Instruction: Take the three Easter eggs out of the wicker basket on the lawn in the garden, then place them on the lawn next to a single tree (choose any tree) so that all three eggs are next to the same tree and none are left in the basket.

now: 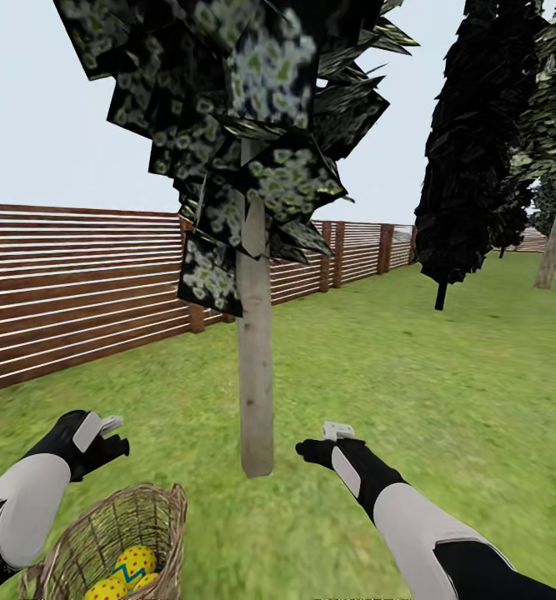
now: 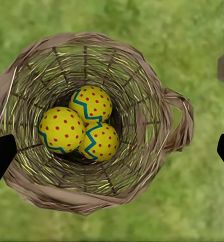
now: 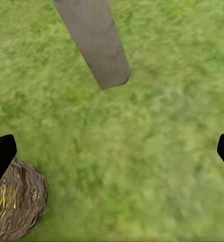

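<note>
A: Where do we see the wicker basket [image 1: 123,542]?

B: At the lower left of the head view, standing on the lawn [image 1: 411,392], just beside the foot of the tree [image 1: 255,375] with the pale trunk. The trunk rises through the middle of the frame into dark foliage speckled whitish-green at the top.

A: And the three Easter eggs [image 2: 84,126]?

B: All three lie in the bottom of the basket, touching one another. In the left wrist view we look straight down into it: one egg in the centre of the frame, one to its lower left, one to its lower right. In the head view we make out only parts of them, yellow with red dots and a blue zigzag, at the bottom edge.

A: How do we find the left gripper [image 1: 111,433]?

B: Spread wide and holding nothing. Its dark fingertips [image 2: 1,156] sit at the far left and right edges of the left wrist view, with most of the basket between them. It hangs above the basket.

A: And the right gripper [image 1: 323,442]?

B: Also parted and empty. In the right wrist view its tips sit at both side edges, over bare grass, with the trunk base at the top centre and a bit of basket rim at the lower left.

A: What else?

B: A brown slatted wooden fence [image 1: 77,283] across the left, and an all-black tree [image 1: 469,150] at the upper right.
</note>
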Controlling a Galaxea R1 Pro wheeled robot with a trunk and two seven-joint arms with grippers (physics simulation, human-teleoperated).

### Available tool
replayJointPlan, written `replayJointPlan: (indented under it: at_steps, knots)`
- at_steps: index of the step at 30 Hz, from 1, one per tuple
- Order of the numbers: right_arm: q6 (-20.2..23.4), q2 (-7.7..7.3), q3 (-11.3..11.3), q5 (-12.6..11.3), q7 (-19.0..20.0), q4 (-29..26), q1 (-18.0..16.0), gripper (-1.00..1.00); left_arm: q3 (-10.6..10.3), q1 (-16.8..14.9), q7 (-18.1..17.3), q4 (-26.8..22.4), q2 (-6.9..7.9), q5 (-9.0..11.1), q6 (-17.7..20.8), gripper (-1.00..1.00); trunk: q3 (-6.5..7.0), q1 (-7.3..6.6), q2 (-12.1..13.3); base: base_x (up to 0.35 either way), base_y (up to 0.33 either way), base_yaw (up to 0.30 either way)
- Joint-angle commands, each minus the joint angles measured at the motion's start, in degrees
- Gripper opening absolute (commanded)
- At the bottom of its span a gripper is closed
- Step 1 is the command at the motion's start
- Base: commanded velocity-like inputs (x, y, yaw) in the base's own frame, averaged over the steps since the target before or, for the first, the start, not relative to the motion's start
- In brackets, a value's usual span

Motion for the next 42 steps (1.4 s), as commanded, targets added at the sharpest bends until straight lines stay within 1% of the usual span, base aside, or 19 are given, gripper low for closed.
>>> replayJointPlan:
  at_steps: [1, 38, 42]
  knots:
    - [0.28, 0.00, 0.03, -0.37, -0.04, -0.10, -0.03, 1.00, 0.11, -0.03, 0.45, -0.07, -0.01, 0.61, 0.15, 1.00, -0.24, 0.22, -0.45, 0.000, 0.000, -0.033]
    - [0.28, 0.00, -0.02, -0.37, -0.13, -0.01, -0.03, 1.00, 0.05, -0.03, 0.59, -0.13, -0.01, 0.46, 0.12, 1.00, -6.85, 8.35, -15.29, 0.000, 0.000, -0.003]
    - [0.28, 0.01, -0.01, -0.37, -0.13, -0.01, -0.01, 1.00, 0.03, -0.03, 0.74, -0.15, 0.34, 0.44, 0.12, 1.00, -7.57, 9.23, -16.89, 0.000, 0.000, 0.000]
